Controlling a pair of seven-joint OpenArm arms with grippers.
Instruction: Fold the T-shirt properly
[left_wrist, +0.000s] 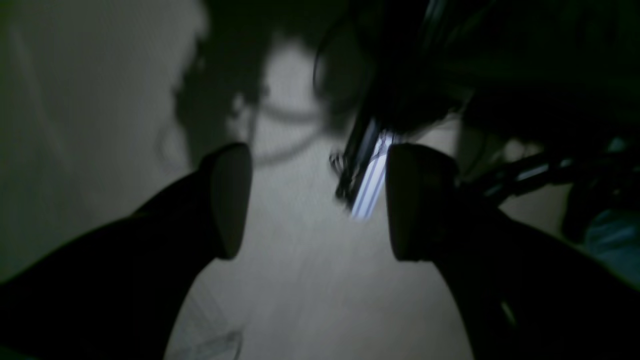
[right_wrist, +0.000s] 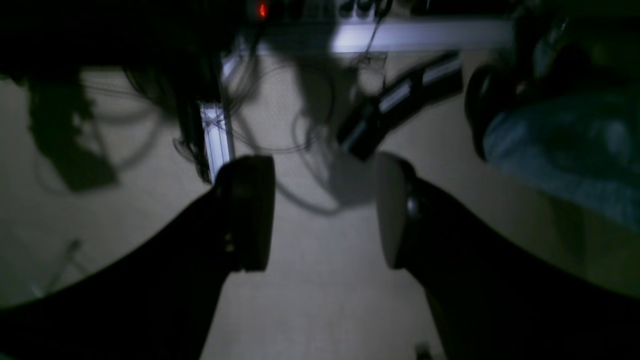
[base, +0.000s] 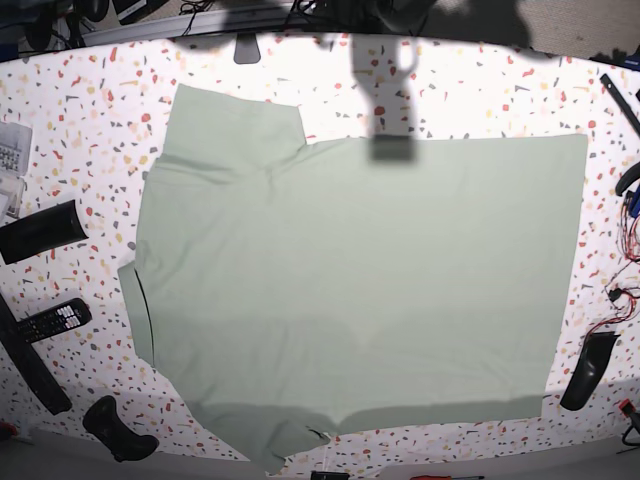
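Lay spread flat on speckled worktop (base: 60, 140): pale sage-green cloth T-shirt (base: 360, 290). Left gripper (left_wrist: 318, 200) and right gripper (right_wrist: 325, 212) apart, empty. Risked uneven fold from one-layer grab.

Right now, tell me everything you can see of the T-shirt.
The T-shirt is a large pale sage-green cloth, lying spread flat and mostly smooth on the speckled table. One short sleeve juts toward the upper left of the base view, another at the lower left. A straight hem runs down its right side. Faint creases cross it, shadows fall on it, and nothing rests on it.
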